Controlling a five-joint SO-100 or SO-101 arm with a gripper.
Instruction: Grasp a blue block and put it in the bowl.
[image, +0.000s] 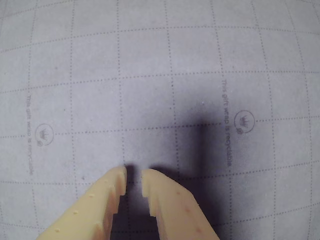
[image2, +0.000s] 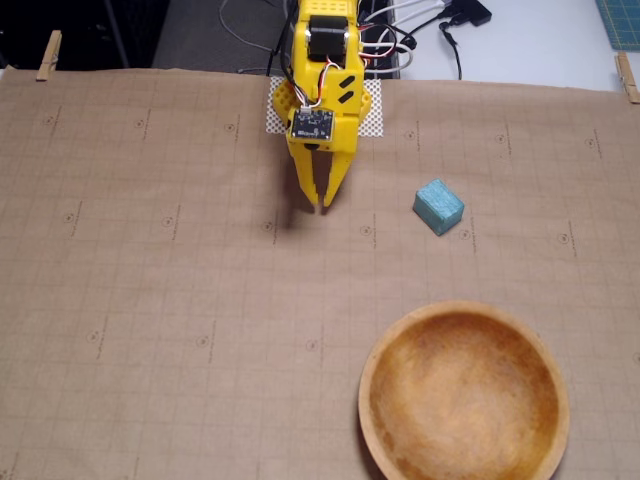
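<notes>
The blue block (image2: 438, 206), a small teal cube, lies on the brown paper right of centre in the fixed view. Below it, at the lower right, stands the empty wooden bowl (image2: 465, 395). My yellow gripper (image2: 321, 205) points down at the paper well left of the block, about level with it. In the wrist view the gripper (image: 133, 180) has its tips almost together, only a narrow slit between them and nothing held. That view shows bare printed paper only; block and bowl are outside it.
Brown wrapping paper (image2: 150, 300) covers the table, held by clothespins at the back left (image2: 48, 55) and back right (image2: 626, 76). Cables (image2: 420, 35) trail behind the arm base, which sits on a white mesh patch (image2: 373, 112).
</notes>
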